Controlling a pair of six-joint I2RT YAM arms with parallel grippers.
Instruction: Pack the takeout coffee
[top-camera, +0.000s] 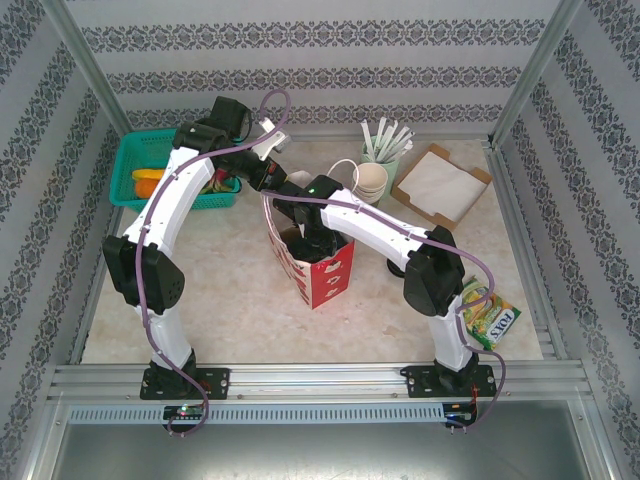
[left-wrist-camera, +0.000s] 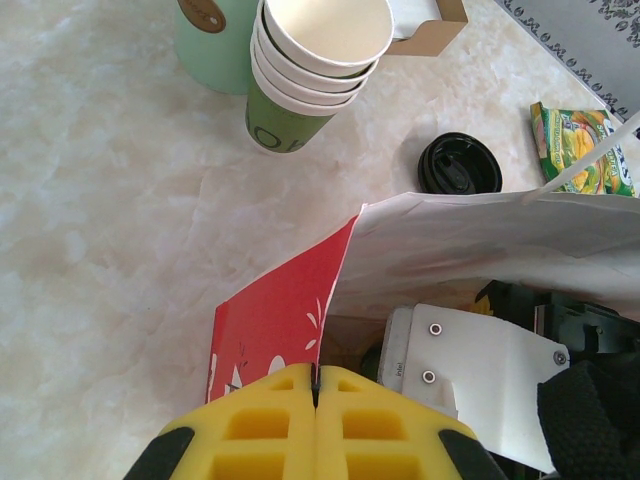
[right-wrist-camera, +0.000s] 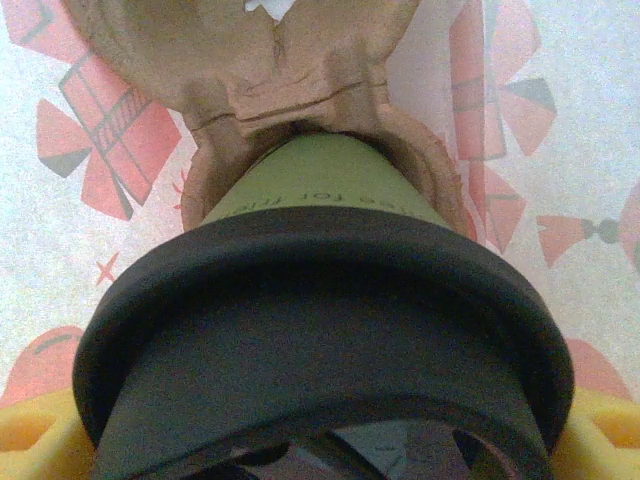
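Far left on the counter (top-camera: 230, 290): teal basket (top-camera: 135, 150) with yellow and orange items inside, too small to identify.

Left end effector (left-wrist-camera: 315, 388): yellow fingers pressed flat together, pinching the far rim of the paper bag (top-camera: 325, 272).

The bag is red and white, stands upright mid-counter, mouth open.

Right end effector (top-camera: 318, 243) is down inside the bag. It holds the coffee cup (right-wrist-camera: 320, 190), with the jaws spread wide and a yellow finger (right-wrist-camera: 35, 440) against each side of the black lid (right-wrist-camera: 320, 300).

The cup is inside the bag: green wall, lid on, base seated in a pocket of a brown cardboard carrier (right-wrist-camera: 290, 80) on the bag floor.

Right of the bag, farther back: stack of lidless cups (left-wrist-camera: 310, 70), with a loose lid (left-wrist-camera: 460, 165) flat on the counter beyond the bag's right wall.

A pale green holder (top-camera: 380, 155) with white sticks stands just behind the stack.

Further right: a cardboard tray (top-camera: 440, 185) with white sheets.

Near right, by the right arm's base: a green and yellow snack packet (top-camera: 488, 315), flat, well apart from the bag.
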